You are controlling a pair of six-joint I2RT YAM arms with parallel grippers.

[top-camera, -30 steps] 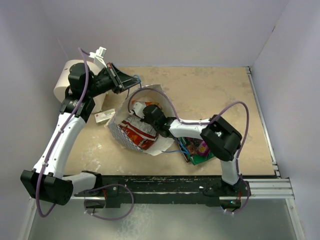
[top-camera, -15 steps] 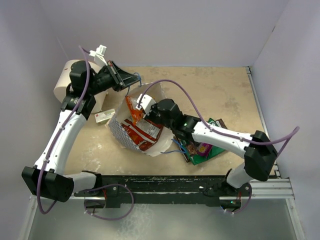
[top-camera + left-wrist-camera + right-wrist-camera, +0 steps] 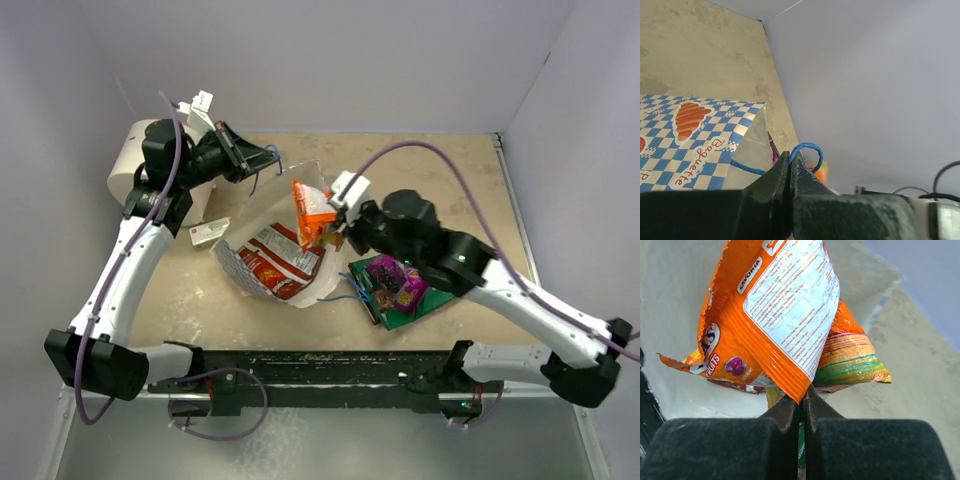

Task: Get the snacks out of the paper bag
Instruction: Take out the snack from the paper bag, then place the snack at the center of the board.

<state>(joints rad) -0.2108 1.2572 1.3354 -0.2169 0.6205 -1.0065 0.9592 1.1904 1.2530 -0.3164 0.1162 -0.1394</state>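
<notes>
The white paper bag (image 3: 243, 275) lies open on the table with a red-brown packet (image 3: 278, 258) inside; its blue check band shows in the left wrist view (image 3: 685, 145). My left gripper (image 3: 270, 157) is shut on the bag's blue cord handle (image 3: 810, 152), holding the rim up. My right gripper (image 3: 333, 214) is shut on the edge of an orange packet (image 3: 311, 210), lifted over the bag's right rim. In the right wrist view the orange packet (image 3: 772, 315) hangs from my gripper (image 3: 802, 397), with a second, striped packet (image 3: 852, 357) behind it. Magenta (image 3: 395, 280) and green (image 3: 405, 310) packets lie right of the bag.
A big white cylinder (image 3: 128, 165) stands at the back left behind the left arm. A small flat whitish box (image 3: 208, 232) lies left of the bag. Grey walls close in the table at the back and on both sides.
My right gripper has come up out of the bag and moved right with the orange packet. The right arm has swung out to the right. The left gripper keeps holding the handle.
</notes>
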